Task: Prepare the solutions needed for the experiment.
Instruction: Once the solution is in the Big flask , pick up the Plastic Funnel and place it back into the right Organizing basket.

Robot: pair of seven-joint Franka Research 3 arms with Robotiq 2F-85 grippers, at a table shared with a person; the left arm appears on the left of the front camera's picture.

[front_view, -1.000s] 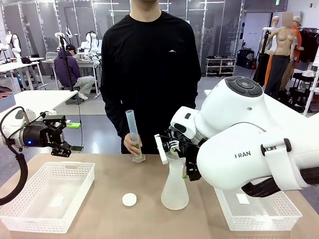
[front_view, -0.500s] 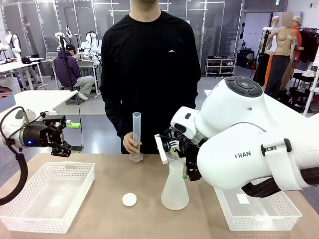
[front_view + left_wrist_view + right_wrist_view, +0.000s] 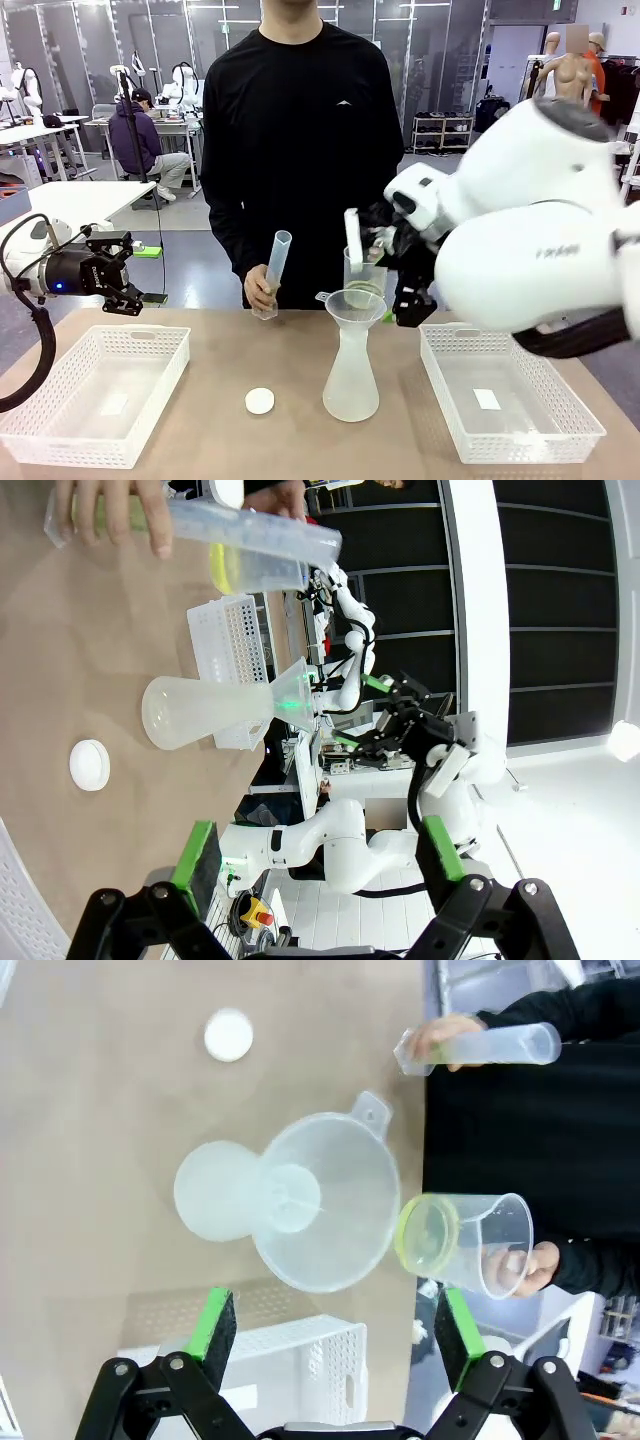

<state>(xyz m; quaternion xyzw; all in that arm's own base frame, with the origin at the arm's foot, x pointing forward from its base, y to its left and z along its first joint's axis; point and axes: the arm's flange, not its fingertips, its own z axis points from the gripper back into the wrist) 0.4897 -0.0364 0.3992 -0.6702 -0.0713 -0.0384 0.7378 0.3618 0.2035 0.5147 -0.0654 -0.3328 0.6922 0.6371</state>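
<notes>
The solution [image 3: 428, 1233] is a pale yellow-green liquid in the bottom of a clear beaker [image 3: 362, 268], which the person's hand [image 3: 520, 1265] holds just behind the funnel's rim. The clear funnel [image 3: 353, 303] sits in the neck of the frosted conical flask [image 3: 350, 385] at the table's middle. The person's other hand holds a tilted graduated cylinder [image 3: 272, 268] at the far edge. My right gripper [image 3: 335, 1330] hangs open above the funnel with nothing between its fingers. My left gripper [image 3: 126, 292] is open above the left tray, far from the flask.
A white basket tray [image 3: 60, 430] lies at the left and another [image 3: 560, 440] at the right, each with only a small label inside. A round white cap [image 3: 259, 401] lies on the table left of the flask. The person stands close behind the far edge.
My right gripper has risen up and back from the flask, leaving the funnel in its neck. The person has brought the beaker to the funnel and lifted and tilted the cylinder.
</notes>
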